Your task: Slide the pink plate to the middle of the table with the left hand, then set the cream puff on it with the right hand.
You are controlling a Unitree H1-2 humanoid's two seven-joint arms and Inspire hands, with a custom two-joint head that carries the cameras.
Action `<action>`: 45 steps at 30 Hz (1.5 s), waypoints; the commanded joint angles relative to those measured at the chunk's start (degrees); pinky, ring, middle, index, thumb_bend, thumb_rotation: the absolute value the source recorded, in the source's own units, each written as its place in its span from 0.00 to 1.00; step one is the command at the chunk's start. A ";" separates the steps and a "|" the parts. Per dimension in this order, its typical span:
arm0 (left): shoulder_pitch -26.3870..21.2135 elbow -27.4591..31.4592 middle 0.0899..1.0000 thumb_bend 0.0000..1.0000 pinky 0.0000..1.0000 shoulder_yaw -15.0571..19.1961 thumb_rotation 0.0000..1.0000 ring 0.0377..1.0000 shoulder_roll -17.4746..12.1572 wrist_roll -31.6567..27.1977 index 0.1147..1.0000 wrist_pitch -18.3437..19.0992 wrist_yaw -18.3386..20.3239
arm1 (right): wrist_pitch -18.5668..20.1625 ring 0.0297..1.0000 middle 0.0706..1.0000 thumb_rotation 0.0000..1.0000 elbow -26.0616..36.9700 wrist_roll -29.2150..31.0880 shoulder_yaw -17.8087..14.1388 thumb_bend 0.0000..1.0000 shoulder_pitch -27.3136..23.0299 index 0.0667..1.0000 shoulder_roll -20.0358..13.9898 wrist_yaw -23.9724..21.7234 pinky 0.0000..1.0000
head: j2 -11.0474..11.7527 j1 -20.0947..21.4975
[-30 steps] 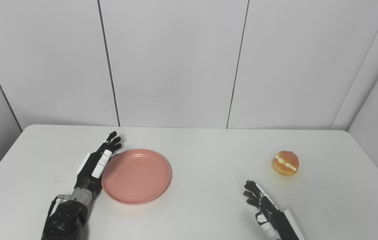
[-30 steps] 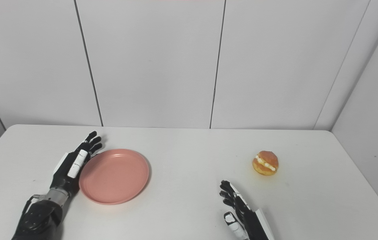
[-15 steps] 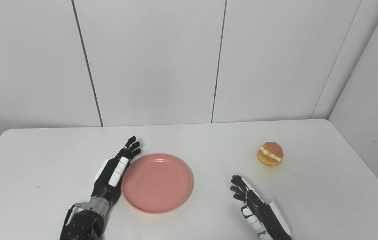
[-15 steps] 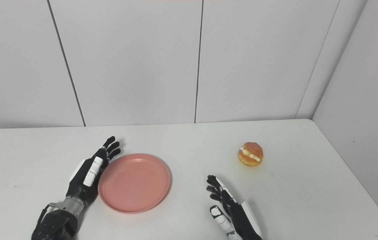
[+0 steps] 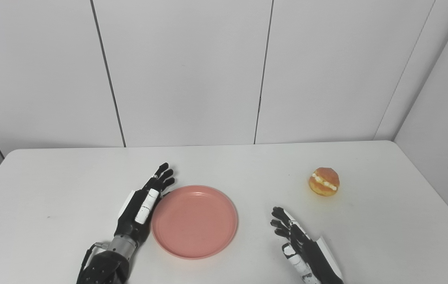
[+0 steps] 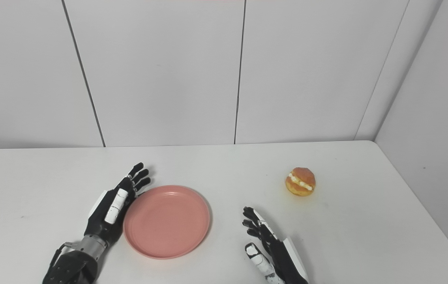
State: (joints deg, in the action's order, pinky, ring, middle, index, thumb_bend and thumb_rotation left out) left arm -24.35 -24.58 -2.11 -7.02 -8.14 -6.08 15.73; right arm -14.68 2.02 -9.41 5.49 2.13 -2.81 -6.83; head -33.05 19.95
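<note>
The pink plate [image 5: 194, 221] lies flat on the white table [image 5: 50, 189], near the middle front. My left hand [image 5: 141, 205] is open, edge-on to the table, its palm side against the plate's left rim. The cream puff [image 5: 324, 181], golden with a white cream line, sits at the right, apart from the plate. My right hand [image 5: 300, 248] is open and empty near the front edge, below and left of the cream puff and right of the plate. The same scene shows in the right eye view: plate [image 6: 166, 221], cream puff [image 6: 300, 181].
White wall panels [image 5: 184, 71] stand right behind the table's far edge. A side wall [image 5: 441, 118] closes the right end of the table.
The camera has shifted. My left hand has pushed the plate to the right, closer to the cream puff and my right hand. The right hand and cream puff have stayed put.
</note>
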 commanded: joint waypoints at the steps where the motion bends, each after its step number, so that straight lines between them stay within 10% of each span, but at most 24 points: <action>1: 1.82 -0.94 0.95 0.95 0.79 -1.82 0.86 0.94 1.15 0.98 0.92 1.76 1.07 | 0.44 0.87 0.91 1.00 -1.04 0.26 0.73 0.88 1.26 0.90 1.13 1.03 0.86 | -0.17 0.05; 16: 2.43 -1.87 0.96 0.94 0.80 -1.58 0.86 0.95 1.22 0.52 0.94 1.53 0.88 | 1.15 0.87 0.92 0.95 0.73 -2.54 -0.14 0.89 2.24 0.91 0.58 3.18 0.86 | 0.54 -0.99; 23: 2.18 -2.82 0.96 0.92 0.80 -1.27 0.88 0.94 0.94 0.09 0.94 1.38 1.09 | 20.35 0.83 0.87 0.84 18.60 -13.92 -1.87 0.74 3.30 0.88 2.97 4.56 0.76 | 0.90 -0.81; 29: 0.96 -5.18 0.95 0.98 0.78 -0.70 0.88 0.94 0.71 -0.61 0.93 0.39 1.68 | 26.93 0.80 0.86 0.72 26.61 -28.55 -1.05 0.78 -1.87 0.87 -2.01 1.49 0.69 | 2.33 0.21; 37: 1.32 -3.84 0.96 0.93 0.79 -0.26 0.88 0.95 0.75 -1.63 0.94 1.65 1.97 | 24.90 0.82 0.88 0.69 26.42 -28.49 -1.91 0.80 -7.39 0.89 -9.05 -2.04 0.69 | 2.31 0.03; 45: 1.64 -3.57 0.95 0.93 0.81 -0.44 0.88 0.95 0.95 -1.54 0.93 1.84 1.86 | 26.37 0.83 0.89 0.45 26.81 -31.03 -2.56 0.86 -12.49 0.87 -15.55 -5.97 0.67 | 2.13 -0.09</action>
State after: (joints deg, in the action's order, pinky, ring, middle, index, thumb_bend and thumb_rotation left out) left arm -25.07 -26.18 -1.78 -7.12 -9.77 -6.15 16.80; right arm 11.69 26.91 -39.84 3.71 -8.32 -16.79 -12.42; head -30.85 19.86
